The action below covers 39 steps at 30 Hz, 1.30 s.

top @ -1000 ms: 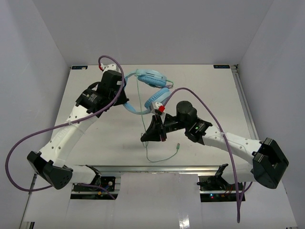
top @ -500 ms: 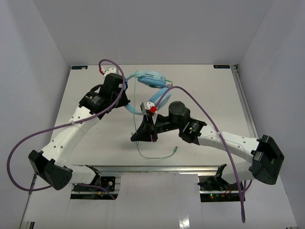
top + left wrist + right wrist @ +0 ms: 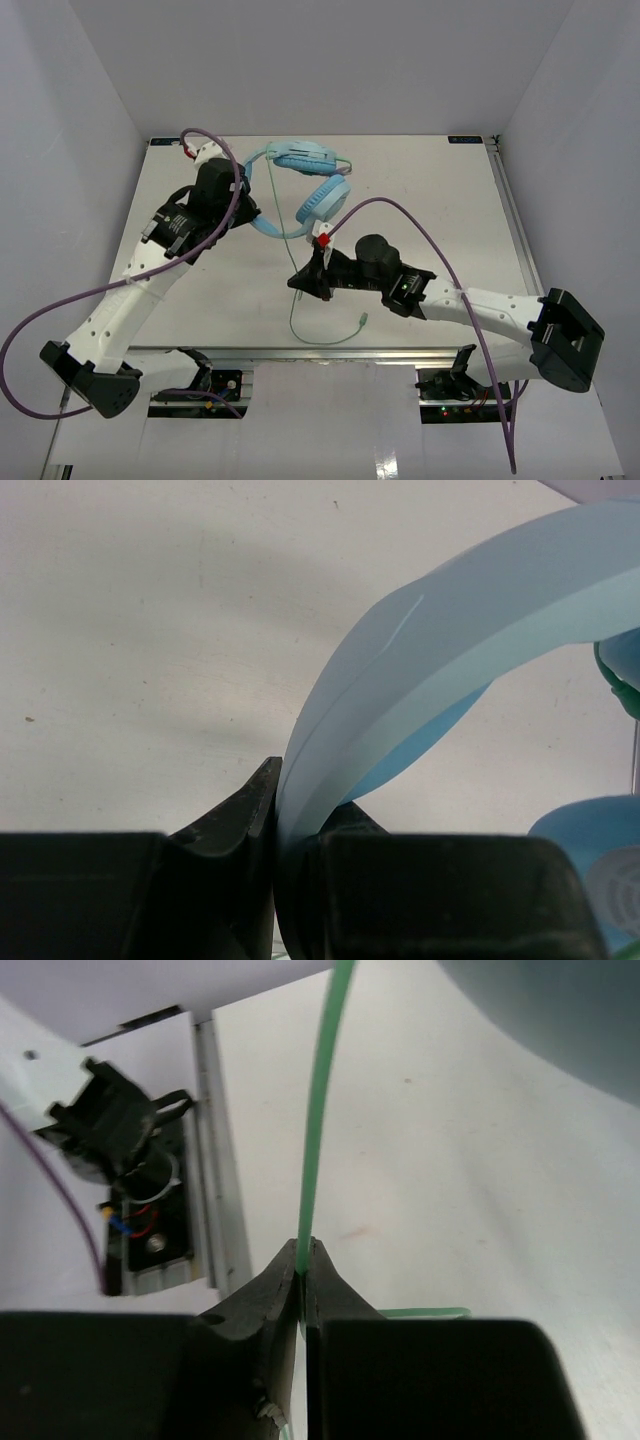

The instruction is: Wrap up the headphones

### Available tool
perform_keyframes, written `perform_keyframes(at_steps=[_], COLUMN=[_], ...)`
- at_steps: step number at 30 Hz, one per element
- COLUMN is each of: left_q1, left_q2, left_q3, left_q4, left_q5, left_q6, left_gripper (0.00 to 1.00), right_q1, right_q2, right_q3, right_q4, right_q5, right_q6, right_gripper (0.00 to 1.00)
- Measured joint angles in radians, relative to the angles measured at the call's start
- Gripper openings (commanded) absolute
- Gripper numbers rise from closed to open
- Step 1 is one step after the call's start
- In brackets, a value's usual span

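Light blue headphones (image 3: 310,158), left hand (image 3: 290,798) clamped on headband (image 3: 450,610), right hand (image 3: 303,1252) pinching green cord (image 3: 322,1110)

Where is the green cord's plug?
In the top view, the small green plug lies by the white table's near edge, beside the right arm.

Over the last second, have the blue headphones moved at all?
Yes. In the top view the headphones have shifted a little to the left, away from the metal rail on the right side.

Open table (image 3: 450,200) far right (cord (image 3: 292,318) mid-front)
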Motion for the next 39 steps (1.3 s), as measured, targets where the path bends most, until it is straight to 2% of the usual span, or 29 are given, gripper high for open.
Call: perform_keyframes(at_steps=[6, 9, 16, 22, 32, 39], left_q1=[0.002, 0.0, 0.0, 0.0, 0.001, 0.003], left_q2=[-0.034, -0.034, -0.027, -0.008, -0.015, -0.023], left_q3=[-0.007, -0.032, -0.044, -0.044, -0.07, -0.067], left_q4=[-0.006, -0.013, -0.044, -0.056, -0.046, -0.046], left_q5=[0.0, -0.027, -0.126, -0.14, 0.014, 0.098], left_q6=[-0.013, -0.016, -0.019, -0.033, -0.091, -0.112], left_gripper=[0.0, 0.0, 0.0, 0.0, 0.0, 0.0], right_q1=[0.027, 0.027, 0.028, 0.034, 0.035, 0.04], right_q2=[-0.028, -0.075, -0.12, -0.145, -0.063, 0.043], right_q3=[-0.041, -0.102, -0.154, -0.193, -0.197, -0.191], right_q4=[0.047, 0.069, 0.083, 0.098, 0.191, 0.4], right_q5=[0.25, 0.321, 0.353, 0.398, 0.565, 0.603], right_q6=[-0.003, 0.0, 0.013, 0.012, -0.049, -0.135], right_gripper=[0.08, 0.08, 0.08, 0.08, 0.08, 0.13])
